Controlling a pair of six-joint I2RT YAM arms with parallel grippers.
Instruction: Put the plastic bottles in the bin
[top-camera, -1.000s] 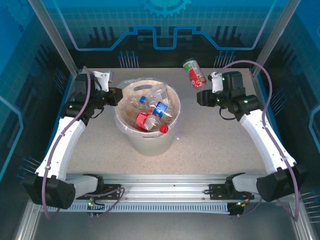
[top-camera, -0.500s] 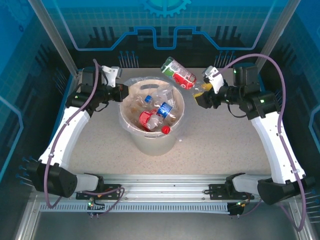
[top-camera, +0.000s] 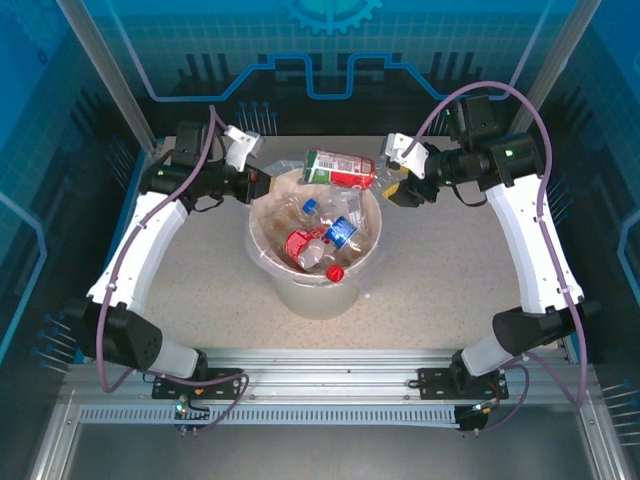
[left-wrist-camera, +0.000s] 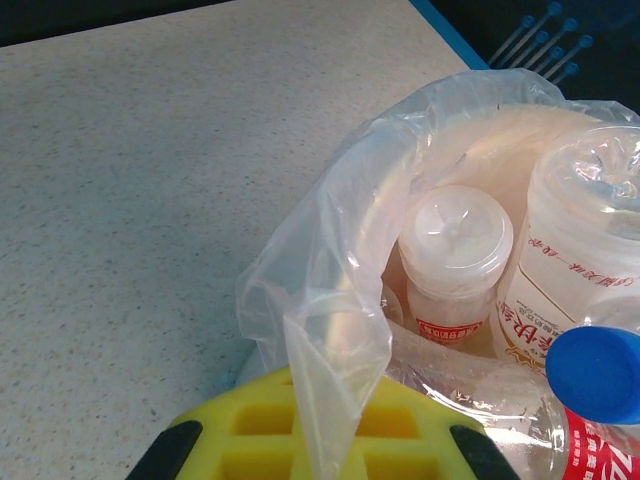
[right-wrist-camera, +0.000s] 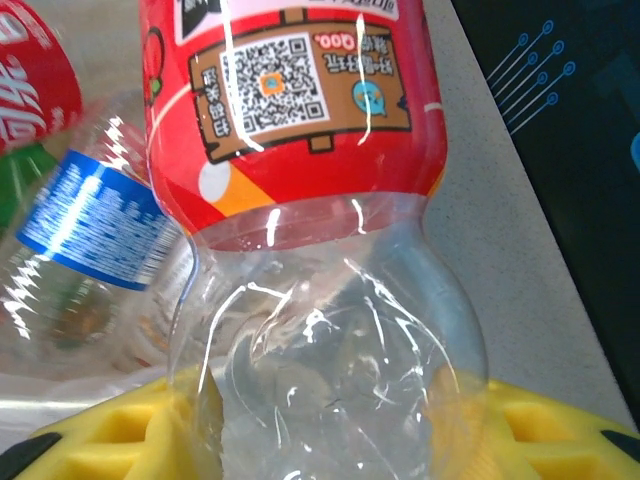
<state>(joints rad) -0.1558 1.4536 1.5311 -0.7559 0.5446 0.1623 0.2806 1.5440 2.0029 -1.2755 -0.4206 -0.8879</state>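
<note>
A clear plastic bottle with a red label hangs on its side over the far rim of the bin. My right gripper is shut on its clear neck end. In the right wrist view that bottle stands between the yellow pads of the right gripper. Several bottles lie inside the bin. At the bin's left rim my left gripper is shut on the clear bag liner, which runs up from between the pads of the left gripper.
The left wrist view shows a white-capped bottle and a blue cap inside the bin. The speckled tabletop lies bare to the bin's right and left. Blue enclosure walls close off the back.
The right arm has risen and turned, bringing the red-labelled bottle from near the bin's back right rim to over the bin. The left gripper and the bin have shifted slightly right.
</note>
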